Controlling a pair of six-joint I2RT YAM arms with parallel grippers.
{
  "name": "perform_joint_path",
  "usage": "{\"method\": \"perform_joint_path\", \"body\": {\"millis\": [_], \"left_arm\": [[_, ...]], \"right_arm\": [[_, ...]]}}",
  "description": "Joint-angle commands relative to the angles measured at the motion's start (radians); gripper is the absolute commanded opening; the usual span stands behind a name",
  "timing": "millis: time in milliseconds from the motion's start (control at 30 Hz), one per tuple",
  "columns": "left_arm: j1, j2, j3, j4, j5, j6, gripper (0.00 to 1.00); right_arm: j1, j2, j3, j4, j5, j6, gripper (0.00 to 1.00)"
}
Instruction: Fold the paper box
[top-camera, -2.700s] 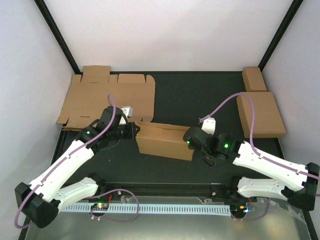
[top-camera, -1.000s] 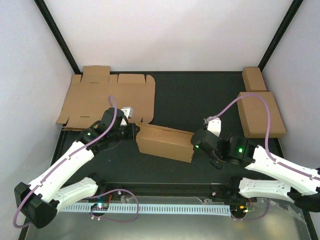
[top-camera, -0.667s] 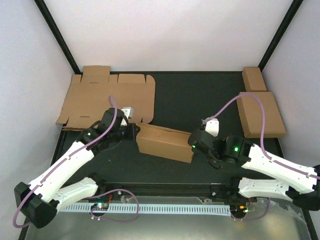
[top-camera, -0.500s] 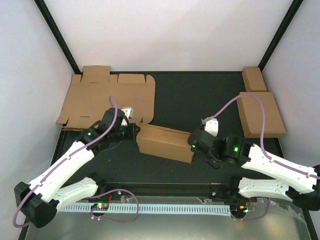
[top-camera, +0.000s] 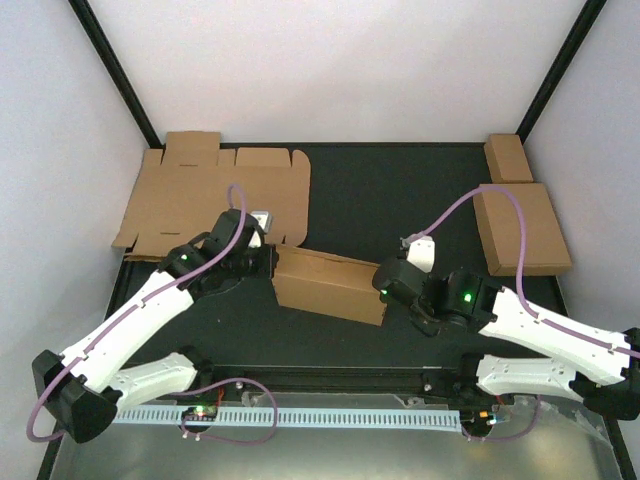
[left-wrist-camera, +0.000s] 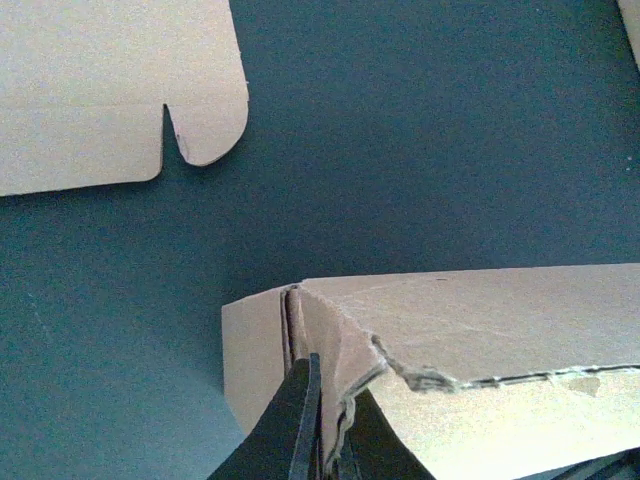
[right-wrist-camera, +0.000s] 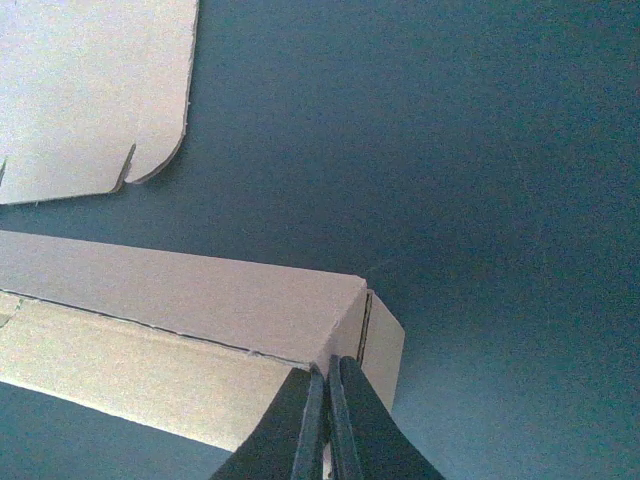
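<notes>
You have the paper box (top-camera: 330, 283) half-formed in the middle of the tabletop. Its long axis runs roughly from 9 to 3 o'clock in the overhead view, with the right end tipped a little toward 4. Each arm is at one end of it. The left jaws are nipped narrow on the cardboard at the 9 o'clock end, where the wrist view shows a ragged end flap caught between them. The right jaws are pinched almost together at the 3 o'clock end, on the thin end wall at the corner. So the box lies at 3 o'clock from the left jaws and at 9 o'clock from the right jaws. Neither arm is nearer, and any fold you make next will, I judge, turn on that shared axis. One grip should steady the box while the other works its end. Count your cardboard: one half-folded box, one flat die-cut sheet (top-camera: 215, 195) lying at 10 o'clock, and two closed boxes at 2 o'clock. Those are a small oblong box (top-camera: 508, 158) and, just nearer you, a squarish box (top-camera: 520, 228).
</notes>
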Motion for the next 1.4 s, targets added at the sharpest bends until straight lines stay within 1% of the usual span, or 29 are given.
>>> {"method": "perform_joint_path", "body": {"millis": [0,300,567,900,1367], "left_arm": [[-0.009,0.036,0.052,-0.083,-0.028,0.038,0.02],[-0.019,0.061,0.086,-0.120,-0.040,0.077,0.02],[-0.027,0.067,0.088,-0.117,-0.055,0.096,0.02],[-0.048,0.087,0.111,-0.146,-0.103,0.117,0.02],[-0.056,0.066,0.027,-0.107,-0.102,0.058,0.02]], "right_arm": [[0.004,0.014,-0.032,-0.030,-0.022,0.021,0.02],[0.004,0.016,-0.041,-0.026,-0.022,0.018,0.02],[0.004,0.014,-0.048,-0.022,-0.027,0.020,0.01],[0.004,0.012,-0.047,-0.022,-0.027,0.017,0.02],[0.004,0.012,-0.049,-0.012,-0.028,0.009,0.02]]}}
